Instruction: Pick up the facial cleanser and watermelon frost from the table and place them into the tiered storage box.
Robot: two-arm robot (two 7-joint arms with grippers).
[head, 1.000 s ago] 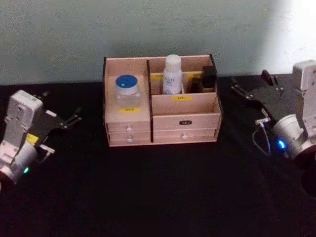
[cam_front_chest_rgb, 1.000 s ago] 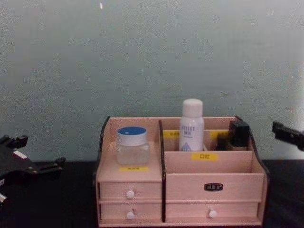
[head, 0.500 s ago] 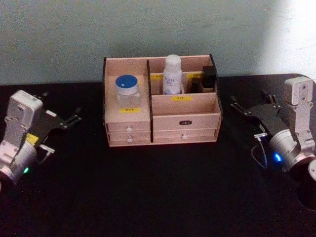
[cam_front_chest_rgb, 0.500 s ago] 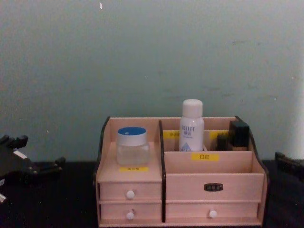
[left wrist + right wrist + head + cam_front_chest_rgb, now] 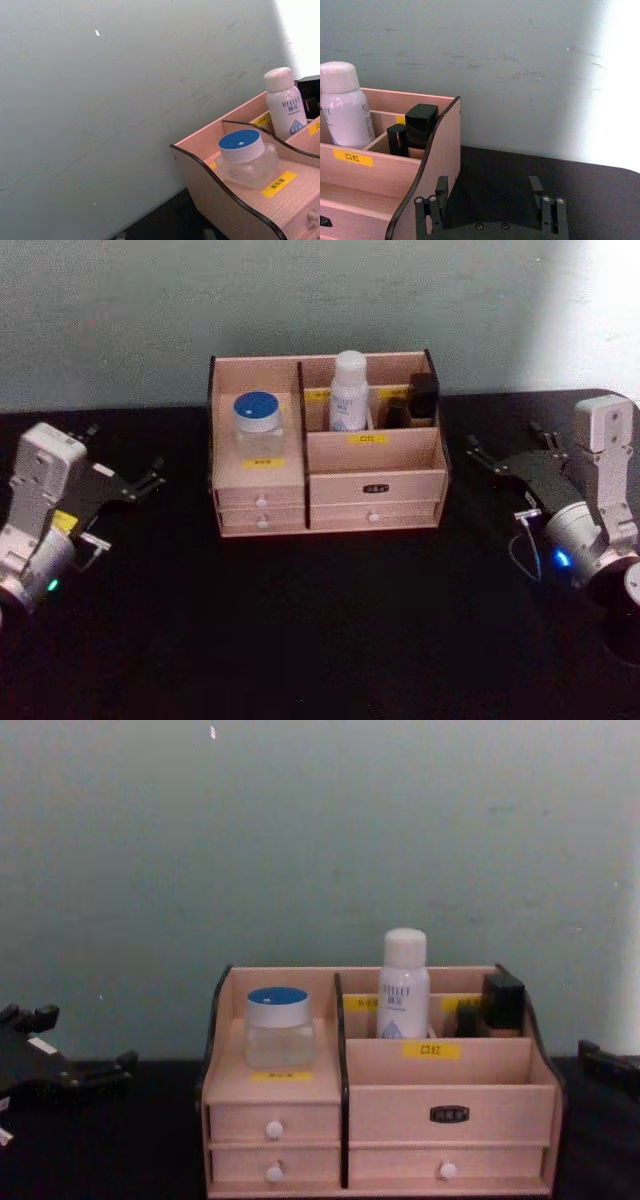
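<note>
Resting low beside tiered storage box (image 5: 325, 495), left claw (image 5: 140, 483) & right claw (image 5: 497, 462) spread open, empty.

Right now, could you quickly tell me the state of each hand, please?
Left hand: open, holding nothing, beside the tiered storage box.
Right hand: open, holding nothing, on the box's other side.

A: The head view looks forward and down, so the tiered storage box (image 5: 327, 445) sits mid-frame on the dark worktop (image 5: 320, 630), both arms at the edges.

B: And the chest view?

A: Lower, level with the box front, facing the wall (image 5: 320, 840).

B: The wrists?

A: Both sit close, aimed at that wall; the left wrist view catches the box's left end, the right wrist view its right end. All four share the box.
</note>
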